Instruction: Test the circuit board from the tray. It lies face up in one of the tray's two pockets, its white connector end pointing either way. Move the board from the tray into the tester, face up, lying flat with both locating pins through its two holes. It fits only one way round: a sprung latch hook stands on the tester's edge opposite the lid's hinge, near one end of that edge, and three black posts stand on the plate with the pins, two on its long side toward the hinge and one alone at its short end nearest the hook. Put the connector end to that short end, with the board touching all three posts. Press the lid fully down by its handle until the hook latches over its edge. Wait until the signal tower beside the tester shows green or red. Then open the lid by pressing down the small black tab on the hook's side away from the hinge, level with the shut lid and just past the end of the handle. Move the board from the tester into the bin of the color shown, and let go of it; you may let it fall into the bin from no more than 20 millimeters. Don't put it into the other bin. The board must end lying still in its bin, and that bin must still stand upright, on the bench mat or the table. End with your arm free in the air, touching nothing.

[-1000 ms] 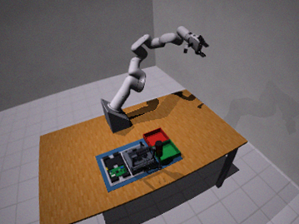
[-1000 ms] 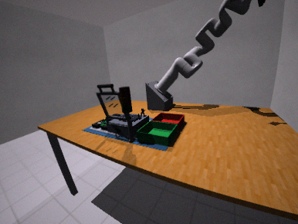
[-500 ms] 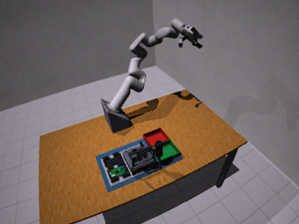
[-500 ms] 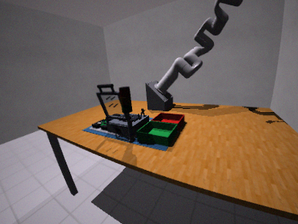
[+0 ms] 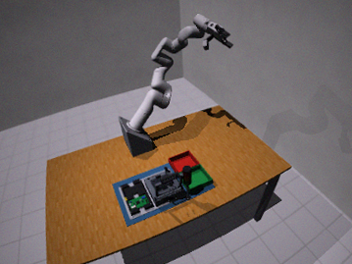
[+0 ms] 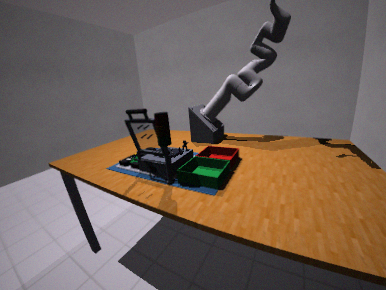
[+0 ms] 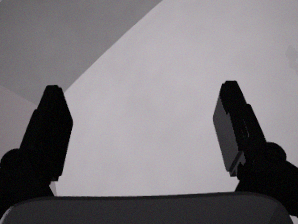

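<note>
The green circuit board [image 5: 138, 203] lay face up in the tray [image 5: 128, 194], in the pocket nearer the bottom of the frame, at the left end of the blue mat. Just right of it stood the dark tester [image 5: 164, 188], its lid [image 6: 136, 122] raised upright. The dark signal tower [image 5: 186, 175] rose beside it, then the red bin [image 5: 184, 159] and the green bin [image 5: 199, 179], touching, both upright at frame centre.

I counted one arm [image 5: 157, 84], one tray [image 5: 135, 196], one board [image 5: 137, 203], one tester [image 5: 162, 187], two bins, red [image 5: 183, 159] and green [image 5: 201, 178], one signal tower [image 5: 186, 175].
</note>
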Motion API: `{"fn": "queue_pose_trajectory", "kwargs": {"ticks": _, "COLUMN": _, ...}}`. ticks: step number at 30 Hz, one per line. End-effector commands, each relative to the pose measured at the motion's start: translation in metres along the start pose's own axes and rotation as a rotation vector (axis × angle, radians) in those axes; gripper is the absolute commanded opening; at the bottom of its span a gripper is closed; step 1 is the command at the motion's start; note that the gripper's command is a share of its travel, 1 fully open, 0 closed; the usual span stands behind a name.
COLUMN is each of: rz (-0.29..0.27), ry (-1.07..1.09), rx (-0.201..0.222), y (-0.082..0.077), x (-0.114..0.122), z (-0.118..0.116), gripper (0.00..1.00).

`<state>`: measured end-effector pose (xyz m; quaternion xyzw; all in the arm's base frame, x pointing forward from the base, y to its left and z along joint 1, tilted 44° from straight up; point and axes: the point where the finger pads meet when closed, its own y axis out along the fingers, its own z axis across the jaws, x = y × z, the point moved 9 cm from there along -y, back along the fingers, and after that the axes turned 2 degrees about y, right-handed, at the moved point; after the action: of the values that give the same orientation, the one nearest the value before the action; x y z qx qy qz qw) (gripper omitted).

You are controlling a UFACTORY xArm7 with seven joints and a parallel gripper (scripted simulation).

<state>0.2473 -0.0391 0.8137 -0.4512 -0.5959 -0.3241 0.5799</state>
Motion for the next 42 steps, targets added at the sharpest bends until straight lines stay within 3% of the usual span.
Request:
{"fn": "queue_pose_trajectory", "kwargs": {"ticks": 1, "rz": 0.004, "ry": 0.027, "rx": 0.004, "y": -0.003, "x": 0.000, "z": -0.008, "gripper": 1.00}}
{"fn": "queue_pose_trajectory", "kwargs": {"ticks": 7, "rz": 0.004, "ry": 0.027, "rx": 0.004, "y": -0.003, "x": 0.000, "z": -0.008, "gripper": 1.00}}
{"fn": "queue_pose_trajectory", "kwargs": {"ticks": 8, "rz": 0.008, "ry": 0.158, "rx": 0.002, "y": -0.012, "x": -0.011, "z": -0.046, "gripper": 1.00}}
{"fn": "queue_pose_trajectory", "kwargs": {"ticks": 21, "rz": 0.008, "ry": 0.164, "rx": 0.002, "y": -0.012, "x": -0.012, "z": -0.048, "gripper": 1.00}}
{"fn": "queue_pose_trajectory", "kwargs": {"ticks": 22, "rz": 0.018, "ry": 0.295, "rx": 0.003, "y": -0.018, "x": -0.028, "z": -0.086, "gripper": 1.00}}
{"fn": "queue_pose_trajectory", "kwargs": {"ticks": 35, "rz": 0.019, "ry": 0.305, "rx": 0.003, "y": -0.018, "x": -0.029, "z": -0.088, "gripper": 1.00}}
{"fn": "queue_pose_trajectory", "kwargs": {"ticks": 36, "rz": 0.036, "ry": 0.435, "rx": 0.005, "y": -0.020, "x": -0.048, "z": -0.124, "gripper": 1.00}}
{"fn": "queue_pose_trajectory", "kwargs": {"ticks": 42, "rz": 0.038, "ry": 0.449, "rx": 0.005, "y": -0.019, "x": -0.050, "z": -0.128, "gripper": 1.00}}
